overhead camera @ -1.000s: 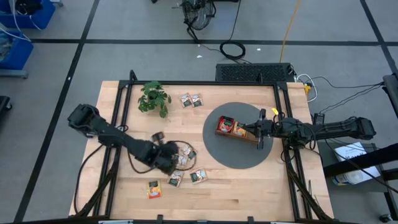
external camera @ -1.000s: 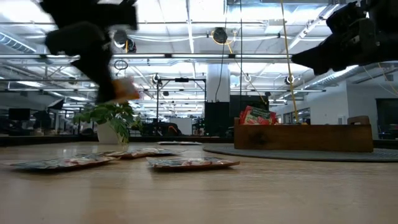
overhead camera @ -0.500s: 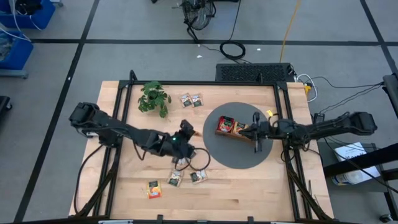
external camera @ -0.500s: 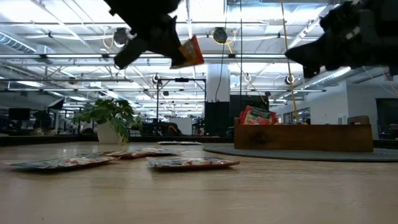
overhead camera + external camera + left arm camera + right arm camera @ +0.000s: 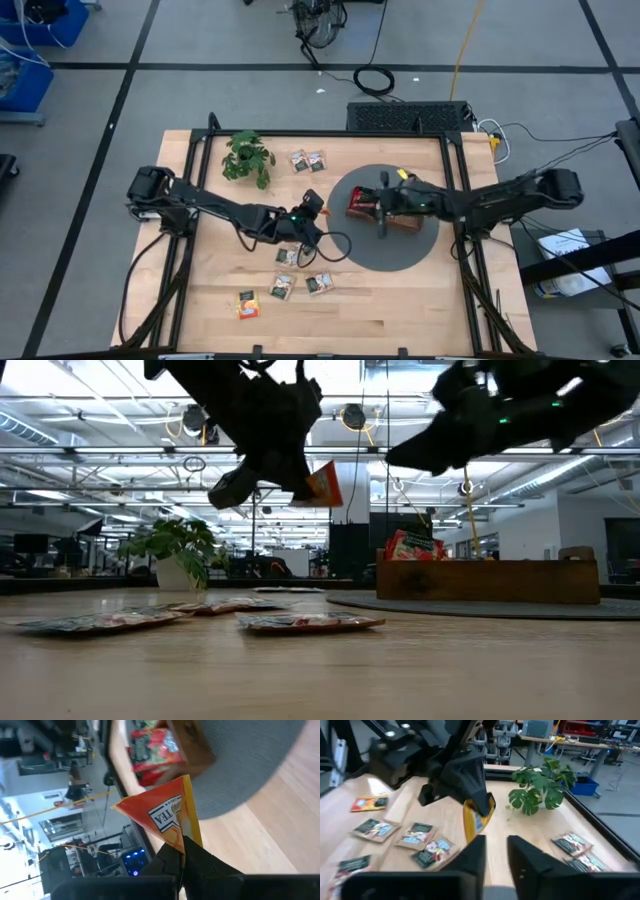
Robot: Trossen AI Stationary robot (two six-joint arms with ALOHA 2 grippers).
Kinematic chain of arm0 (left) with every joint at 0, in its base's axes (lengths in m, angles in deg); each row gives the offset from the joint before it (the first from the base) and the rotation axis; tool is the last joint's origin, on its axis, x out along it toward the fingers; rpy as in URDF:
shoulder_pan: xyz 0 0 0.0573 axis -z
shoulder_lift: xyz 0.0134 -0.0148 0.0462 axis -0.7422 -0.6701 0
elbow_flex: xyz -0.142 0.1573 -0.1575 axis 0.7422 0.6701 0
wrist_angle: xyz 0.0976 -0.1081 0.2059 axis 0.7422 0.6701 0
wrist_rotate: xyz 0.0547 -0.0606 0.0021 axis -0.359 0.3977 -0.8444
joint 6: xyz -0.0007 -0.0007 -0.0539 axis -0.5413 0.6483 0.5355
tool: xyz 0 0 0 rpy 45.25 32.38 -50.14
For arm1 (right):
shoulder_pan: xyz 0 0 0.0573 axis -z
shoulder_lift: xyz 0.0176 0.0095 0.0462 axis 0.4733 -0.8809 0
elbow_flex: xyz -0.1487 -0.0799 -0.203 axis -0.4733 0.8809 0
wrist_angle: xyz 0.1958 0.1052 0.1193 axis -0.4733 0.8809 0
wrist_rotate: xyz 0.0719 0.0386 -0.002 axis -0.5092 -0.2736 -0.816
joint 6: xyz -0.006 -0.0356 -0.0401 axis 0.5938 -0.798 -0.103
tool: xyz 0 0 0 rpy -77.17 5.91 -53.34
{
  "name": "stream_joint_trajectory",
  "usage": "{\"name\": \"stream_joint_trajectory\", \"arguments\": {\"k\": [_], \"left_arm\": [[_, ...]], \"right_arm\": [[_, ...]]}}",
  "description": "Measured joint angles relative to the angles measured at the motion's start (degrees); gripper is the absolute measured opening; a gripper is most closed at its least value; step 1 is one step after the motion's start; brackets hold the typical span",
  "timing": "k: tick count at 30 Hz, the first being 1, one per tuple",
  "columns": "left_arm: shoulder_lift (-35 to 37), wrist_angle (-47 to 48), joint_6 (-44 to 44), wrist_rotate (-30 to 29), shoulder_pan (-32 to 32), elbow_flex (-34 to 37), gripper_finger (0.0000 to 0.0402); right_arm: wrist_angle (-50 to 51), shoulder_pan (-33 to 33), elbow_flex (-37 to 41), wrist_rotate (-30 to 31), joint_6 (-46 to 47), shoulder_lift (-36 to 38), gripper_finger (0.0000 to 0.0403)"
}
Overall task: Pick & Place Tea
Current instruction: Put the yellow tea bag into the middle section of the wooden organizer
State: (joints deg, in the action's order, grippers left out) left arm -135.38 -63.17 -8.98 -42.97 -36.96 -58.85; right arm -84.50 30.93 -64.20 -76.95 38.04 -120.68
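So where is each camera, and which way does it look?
High view: above, looking straight down at the pale wooden table; both dark arms show.
Low view: at tabletop height, looking across; arms hang above.
Left wrist view: past the left gripper holding an orange-yellow paper tea sachet.
Right wrist view: past the right gripper toward that sachet.
Shared: high and low both show the long brown wooden tray.

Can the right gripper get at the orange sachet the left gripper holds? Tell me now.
Probably yes: the right gripper is open and faces the orange sachet, pinched aloft by the left gripper, with nothing between.
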Motion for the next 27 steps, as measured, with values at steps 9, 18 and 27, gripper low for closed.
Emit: {"name": "stream_joint_trajectory", "arguments": {"k": [9,18,27], "left_arm": [[0.1,-1.0,-0.1,0.7,1.0,0.0,0.0006],[0.1,-1.3,-0.1,1.3,2.0,0.0,0.0007],[0.1,-1.4,1.0,3.6,2.1,0.0,0.0007]], "right_arm": [[-3.7,0.2,-9.4,-8.8,1.9,-15.0,0.0197],[-3.1,0.3,-14.0,-12.2,2.1,-20.8,0.0209],[-1.8,0.5,-15.4,-16.6,3.1,-20.4,0.0186]]}}
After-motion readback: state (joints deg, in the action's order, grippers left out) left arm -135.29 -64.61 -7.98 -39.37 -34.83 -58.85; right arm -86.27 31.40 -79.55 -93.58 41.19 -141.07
